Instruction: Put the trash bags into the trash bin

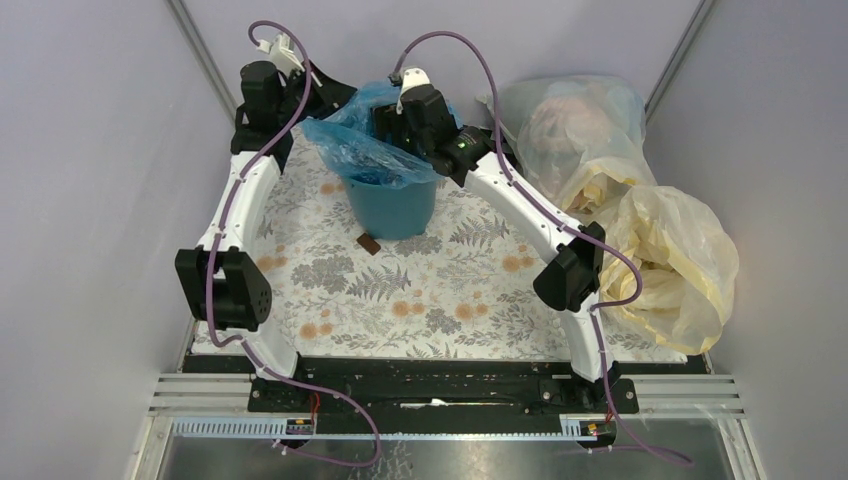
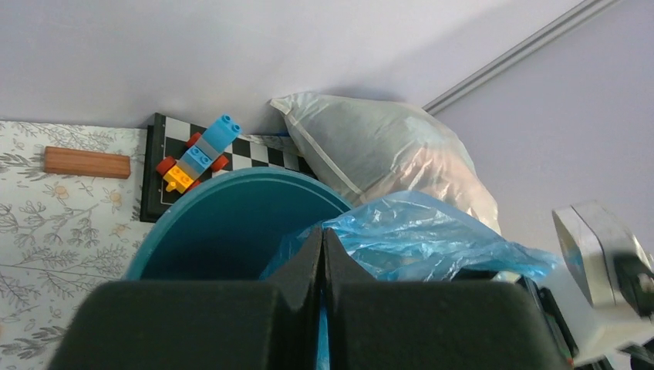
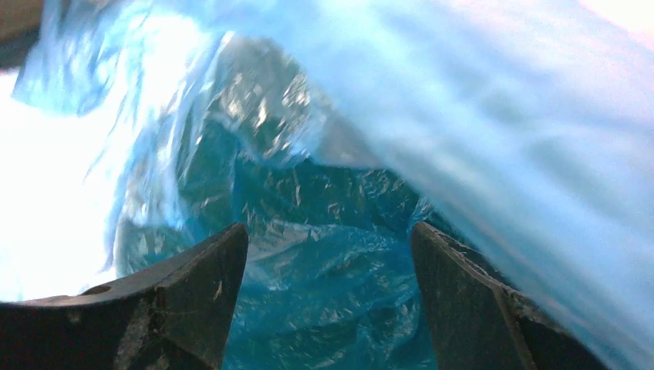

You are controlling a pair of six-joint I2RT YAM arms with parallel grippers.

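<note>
Two pale-yellow bags [image 1: 670, 250] and one clear stuffed bag [image 1: 570, 120] crowd the far right of the table [image 1: 450, 300], close against the right arm. 
Trash bag [image 1: 365, 150]: blue, draped over the rim of the trash bin [image 1: 392, 205], billowing above it. 
Left gripper [image 2: 322, 235]: pads pressed together, blue film pinched between them. 
Right gripper [image 3: 328, 239]: fingers apart inside the bag. 
Left wrist view only: wooden block [image 2: 86, 163], brick toy [image 2: 197, 154] and checkerboard [image 2: 262, 158] behind the bin. 
Overhead view only: small brown block [image 1: 369, 244].

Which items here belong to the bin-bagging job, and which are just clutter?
Job: blue trash bag, bunched over teal trash bin; left gripper shut on the bag; right gripper open inside it.
Clutter: wooden block, toy brick figure, checkerboard, stuffed clear bag, pale-yellow bags.
</note>
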